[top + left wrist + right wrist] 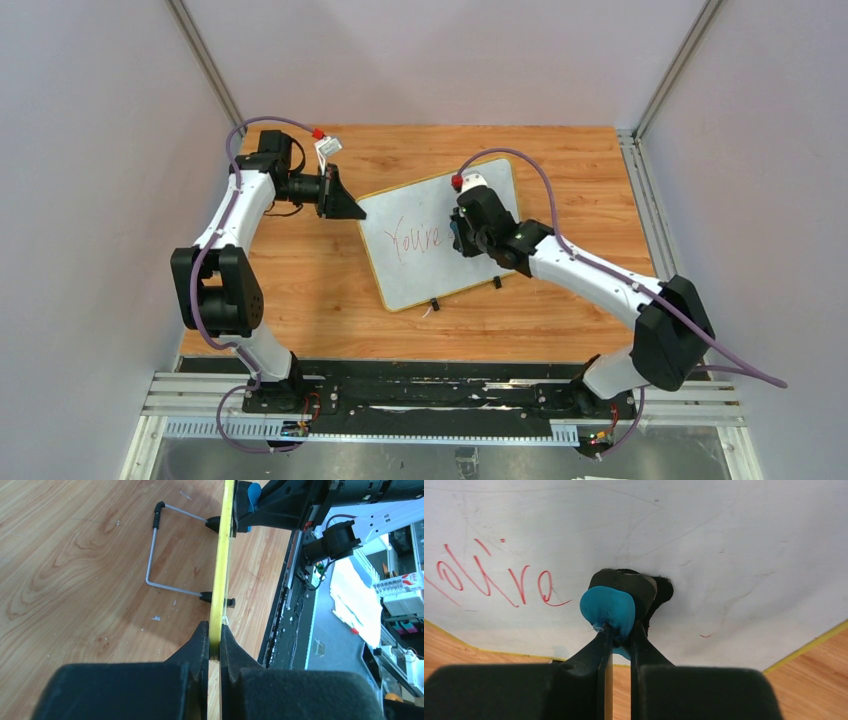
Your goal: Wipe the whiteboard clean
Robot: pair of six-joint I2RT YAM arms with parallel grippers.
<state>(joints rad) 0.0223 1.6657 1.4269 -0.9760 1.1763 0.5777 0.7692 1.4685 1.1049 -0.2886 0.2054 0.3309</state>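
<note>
The left gripper (215,641) has its jaws clamped on the whiteboard (430,275) rim. The right gripper (620,632) jaws hold a blue eraser (608,607) against it.

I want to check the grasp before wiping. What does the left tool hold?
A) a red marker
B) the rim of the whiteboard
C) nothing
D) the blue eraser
B: the left tool is shut on the yellow rim of the whiteboard; the eraser sits in the right tool.
</note>
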